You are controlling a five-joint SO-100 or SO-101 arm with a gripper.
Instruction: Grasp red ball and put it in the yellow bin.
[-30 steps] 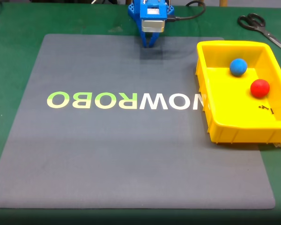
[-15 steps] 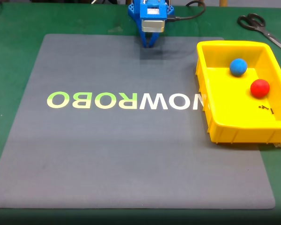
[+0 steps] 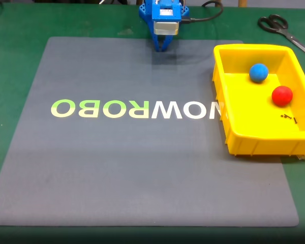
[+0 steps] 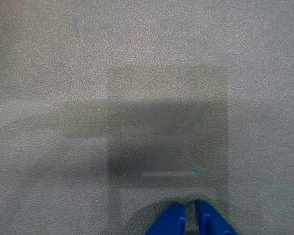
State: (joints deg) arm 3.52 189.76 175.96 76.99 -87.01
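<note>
- Apparently nothing has changed across the 3 fixed-view pictures: arm, balls and bin sit exactly where they were 1 second ago, so this looks like a settled rest, not a step in progress.
- Nearest the fixed camera lies the bare front stretch of the grey mat [image 3: 142, 173] on the green desk [image 3: 15, 30], with its pale lettering across the middle.
- Further back and to the right in that view sits the yellow bin [image 3: 229, 127], its left wall overlapping the mat's edge.
- Inside it the red ball [image 3: 282, 95] rests on the floor toward the right wall, and the blue ball [image 3: 258, 72] lies just beside it, a little further back. 2 tiny dark specks lie on the bin floor in front of the red ball.
- Judged from this, the task looks already complete, since the red ball is in the bin and nothing is held.
- At the far edge of the mat the blue arm hangs with its fingers [image 3: 161, 48] pointing down; in the wrist view the 2 blue tips [image 4: 190, 220] are almost touching, a thin slit between them, and empty above their own shadow on the mat.
- The red ball lies well apart from the fingers, off to their right and nearer the fixed camera.
- Farthest back, black scissors [image 3: 282, 28] lie on the desk behind the bin.
</note>
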